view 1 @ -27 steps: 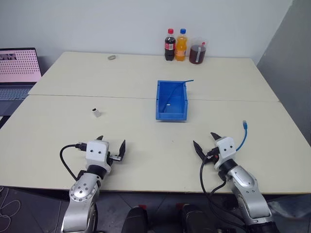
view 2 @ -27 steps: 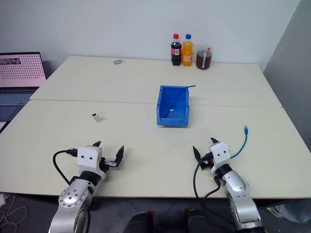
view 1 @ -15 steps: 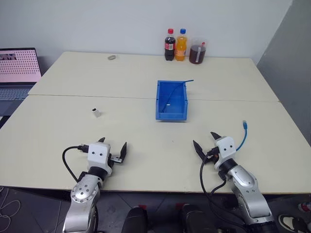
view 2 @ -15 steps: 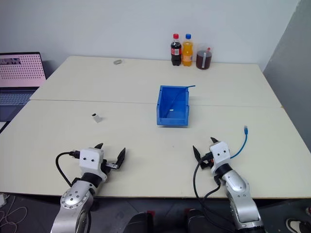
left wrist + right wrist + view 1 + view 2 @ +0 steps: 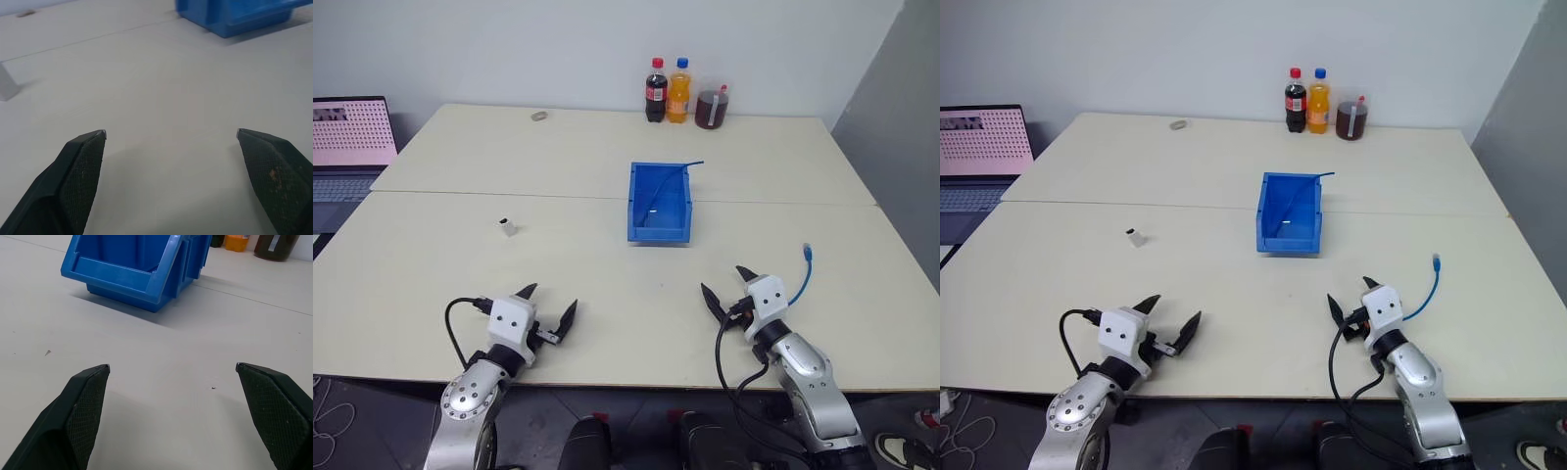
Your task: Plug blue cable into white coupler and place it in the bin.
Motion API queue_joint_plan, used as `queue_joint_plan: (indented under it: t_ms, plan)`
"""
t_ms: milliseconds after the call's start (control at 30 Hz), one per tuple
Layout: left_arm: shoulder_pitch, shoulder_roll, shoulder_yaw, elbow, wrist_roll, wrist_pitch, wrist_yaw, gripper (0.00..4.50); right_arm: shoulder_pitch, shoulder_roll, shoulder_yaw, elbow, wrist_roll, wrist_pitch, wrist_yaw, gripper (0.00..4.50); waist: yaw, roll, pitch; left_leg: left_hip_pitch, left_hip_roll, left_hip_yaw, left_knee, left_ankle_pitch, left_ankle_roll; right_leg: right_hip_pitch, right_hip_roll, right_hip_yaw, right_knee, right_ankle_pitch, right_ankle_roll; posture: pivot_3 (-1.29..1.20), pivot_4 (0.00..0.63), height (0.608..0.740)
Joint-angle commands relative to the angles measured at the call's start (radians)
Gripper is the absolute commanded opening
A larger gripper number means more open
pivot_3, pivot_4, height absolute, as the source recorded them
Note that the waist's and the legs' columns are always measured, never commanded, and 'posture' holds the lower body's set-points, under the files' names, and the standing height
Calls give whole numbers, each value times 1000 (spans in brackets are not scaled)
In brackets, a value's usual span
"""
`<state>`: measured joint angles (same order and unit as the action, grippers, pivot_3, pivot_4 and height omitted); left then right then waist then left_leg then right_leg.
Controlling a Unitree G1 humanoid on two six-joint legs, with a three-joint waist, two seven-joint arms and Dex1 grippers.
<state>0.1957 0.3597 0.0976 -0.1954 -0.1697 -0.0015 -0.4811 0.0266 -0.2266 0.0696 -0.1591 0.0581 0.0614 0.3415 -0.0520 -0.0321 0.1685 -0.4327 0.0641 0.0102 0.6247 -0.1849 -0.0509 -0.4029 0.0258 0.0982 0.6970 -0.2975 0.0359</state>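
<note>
Two cream tables (image 5: pixel 509 157) butted together, seam running left-right across the middle. Plain white wall (image 5: pixel 558 44) behind, grey panel (image 5: pixel 901 88) at far right. Laptop (image 5: pixel 347 142) with pink-lit screen off the left edge. At the far edge: cola bottle (image 5: pixel 655 90), orange soda bottle (image 5: pixel 678 90), cup of dark drink (image 5: pixel 712 104). Dark floor under the near edge. Even, soft light.

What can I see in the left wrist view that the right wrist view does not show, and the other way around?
The left wrist view alone has the white coupler at its edge, the small grey object far off, and the open left pincer.

The right wrist view alone has the orange bottle, the cup of dark drink, the bin's front opening, and the open right pincer.

Both share the blue bin and the bare table.
</note>
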Motion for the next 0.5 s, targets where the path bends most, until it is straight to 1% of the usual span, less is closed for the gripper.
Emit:
queue_joint_plan:
  t_ms: [33,167,233,333,500]
  plan:
    - [-28,26,-54,-93,-61,49,-82,4500,9,-10,-34,-103,7,25,-22,4389,1,0,0,0,0,0,0,0,0,0,0,0,0,0,0,0,150,740]
    - [-99,86,-120,-168,-117,173,-182,4500,27,-18,-104,-213,32,114,-62,4389,3,0,0,0,0,0,0,0,0,0,0,0,0,0,0,0,150,740]
    - [-163,125,-159,-208,-157,261,-241,4500,15,-21,-175,-266,39,190,-109,4389,3,0,0,0,0,0,0,0,0,0,0,0,0,0,0,0,150,740]
    - [-264,189,-219,-253,-211,390,-327,4500,-48,-45,-269,-305,14,399,-196,4389,4,0,0,0,0,0,0,0,0,0,0,0,1,0,0,0,150,740]
    - [-354,260,-261,-289,-279,509,-425,4500,-139,-73,-342,-296,5,690,-266,4389,-5,1,-1,0,0,0,0,0,0,0,1,1,0,0,0,0,150,740]
